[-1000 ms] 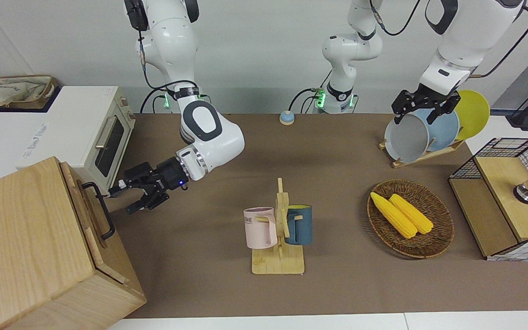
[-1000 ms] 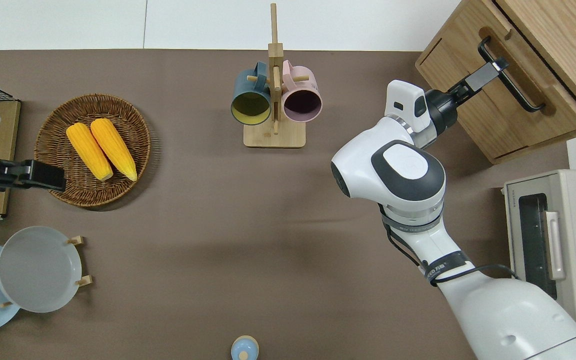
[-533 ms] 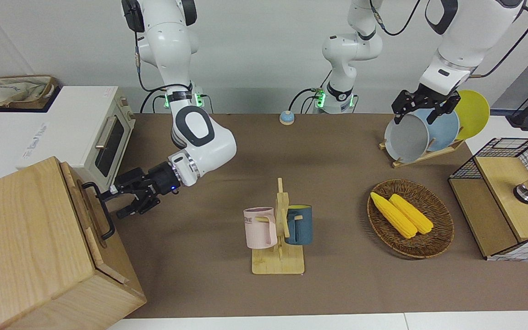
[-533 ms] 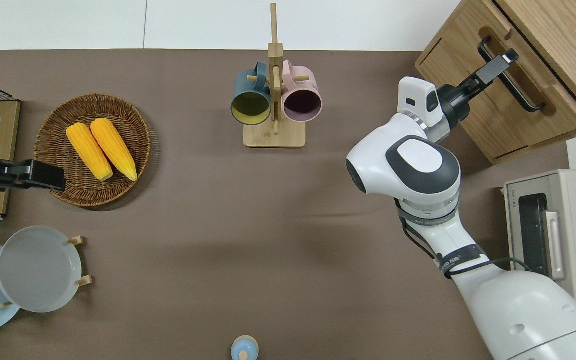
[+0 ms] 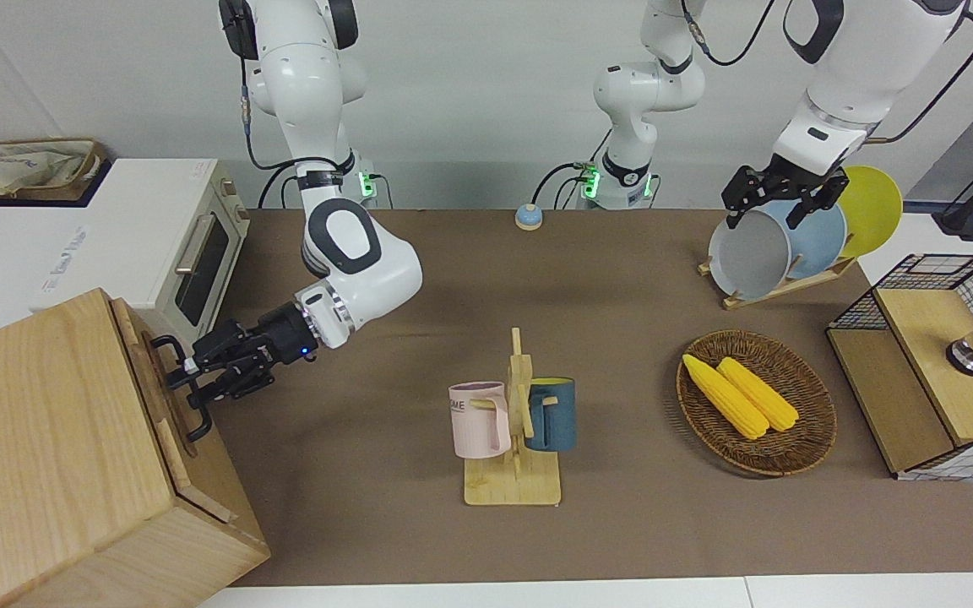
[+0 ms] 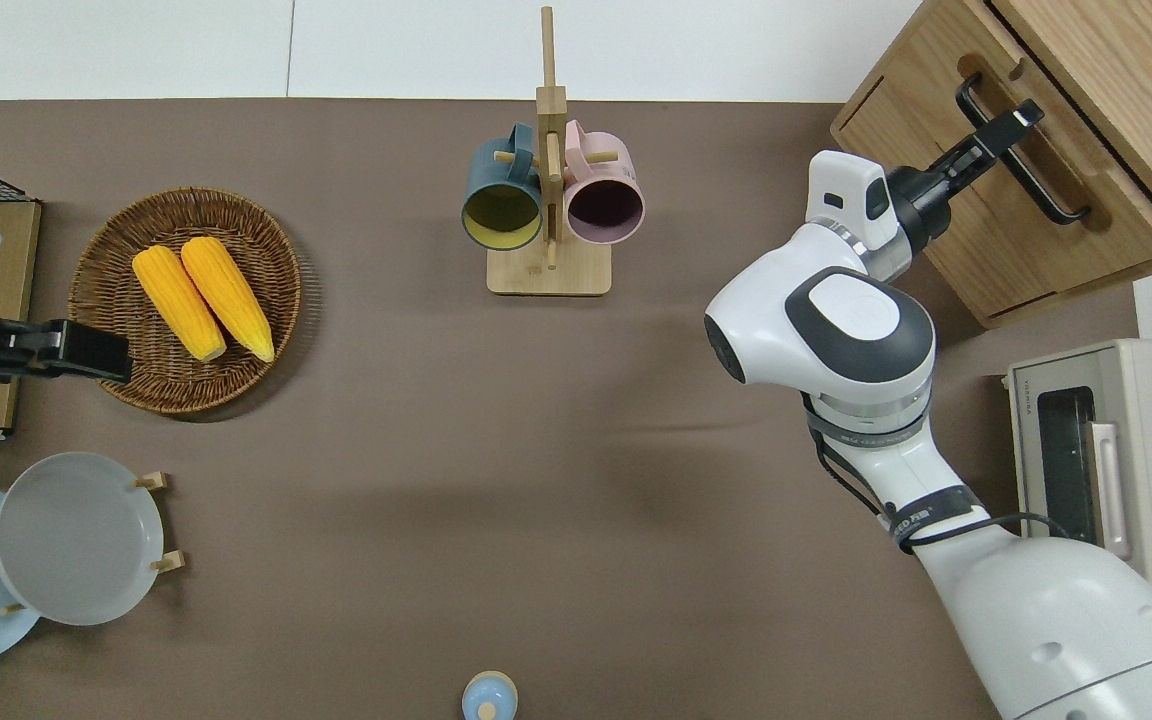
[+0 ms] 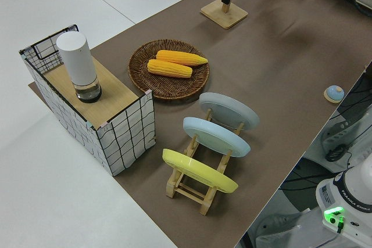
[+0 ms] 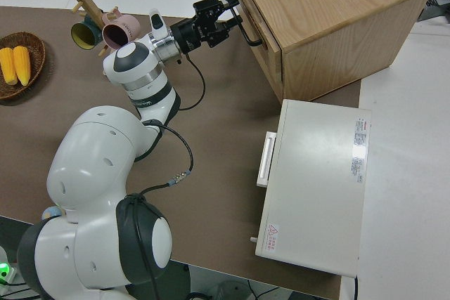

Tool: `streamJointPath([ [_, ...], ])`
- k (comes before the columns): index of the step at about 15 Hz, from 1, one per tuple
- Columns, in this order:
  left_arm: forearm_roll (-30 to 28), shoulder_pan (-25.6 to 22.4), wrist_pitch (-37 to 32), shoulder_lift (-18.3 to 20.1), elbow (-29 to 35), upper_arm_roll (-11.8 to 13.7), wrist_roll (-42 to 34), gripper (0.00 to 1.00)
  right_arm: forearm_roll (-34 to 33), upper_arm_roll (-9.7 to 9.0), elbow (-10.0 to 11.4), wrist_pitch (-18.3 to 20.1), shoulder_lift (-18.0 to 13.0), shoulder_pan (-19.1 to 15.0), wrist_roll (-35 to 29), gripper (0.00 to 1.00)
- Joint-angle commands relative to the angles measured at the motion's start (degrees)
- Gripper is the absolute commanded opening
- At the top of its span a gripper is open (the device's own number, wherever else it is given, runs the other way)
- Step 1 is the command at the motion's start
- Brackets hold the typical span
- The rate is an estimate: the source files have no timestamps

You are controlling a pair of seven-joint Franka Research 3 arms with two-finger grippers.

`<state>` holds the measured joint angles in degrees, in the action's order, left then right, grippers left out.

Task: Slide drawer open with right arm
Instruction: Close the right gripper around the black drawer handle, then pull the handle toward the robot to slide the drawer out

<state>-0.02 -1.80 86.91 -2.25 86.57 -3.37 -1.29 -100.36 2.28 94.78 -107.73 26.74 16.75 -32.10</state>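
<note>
The drawer [image 5: 167, 397] was a wide, shallow panel of pale, straight-grained wood set in a big wooden box [image 5: 47, 456] at the right arm's end of the tabletop [image 5: 622, 355], farther from the robots than the white toaster oven [image 5: 174, 245] beside it; it sat nearly flush with the box front, only a thin dark seam showing around its edges. Its black metal bar handle [image 6: 1021, 160] was a slim round rod bent back at both ends into the wood. The right arm [image 6: 836, 340], glossy white with dark grey joint caps and a small blue light at the wrist, reached level toward the drawer front, and the right claw [image 5: 185, 376] was at the handle, its black fingers [image 8: 228, 9] apart with the bar between them near the end of the bar that lay farther from the robots; whether they touched the rod I cannot tell. The left arm was parked, its claw [image 5: 778, 198] with fingers spread. Elsewhere on the brown matte tabletop stood a wooden mug tree [image 5: 520, 422] with a pink mug [image 5: 480, 420] and a dark blue mug [image 5: 552, 414], and a round woven wicker basket [image 5: 816, 422] holding two yellow corn cobs [image 5: 740, 395].
</note>
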Motion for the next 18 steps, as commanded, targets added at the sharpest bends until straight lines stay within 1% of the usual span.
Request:
streamJointPath([
  [1,0.98,-0.31,-1.13,-0.65,-1.40,-0.40,-0.56,0.99,-1.85,-0.44,0.67,-2.57,-0.54,-1.63,0.46,0.046],
  [2,0.98,-0.31,-1.13,-0.65,-1.49,-0.40,-0.56,0.99,-1.77,-0.44,0.67,-2.57,-0.46,-1.63,0.46,0.001],
  [10,0.98,-0.31,-1.13,-0.65,-1.49,-0.40,-0.47,0.99,-0.97,-0.70,0.58,-1.78,-0.54,-0.67,0.46,0.000],
  [12,0.98,-0.31,-1.13,-0.65,-1.40,-0.40,-0.56,0.99,-0.80,-0.79,0.67,-1.43,-0.54,0.38,0.55,0.000],
  [14,0.98,-0.31,-1.13,-0.65,-1.40,-0.40,-0.56,0.99,1.21,-0.79,0.67,0.05,-0.46,1.61,0.72,0.000],
  [18,0.98,-0.31,-1.13,-0.65,-1.49,-0.40,-0.56,0.99,2.89,-0.88,0.67,2.78,-0.46,3.90,0.72,0.000],
])
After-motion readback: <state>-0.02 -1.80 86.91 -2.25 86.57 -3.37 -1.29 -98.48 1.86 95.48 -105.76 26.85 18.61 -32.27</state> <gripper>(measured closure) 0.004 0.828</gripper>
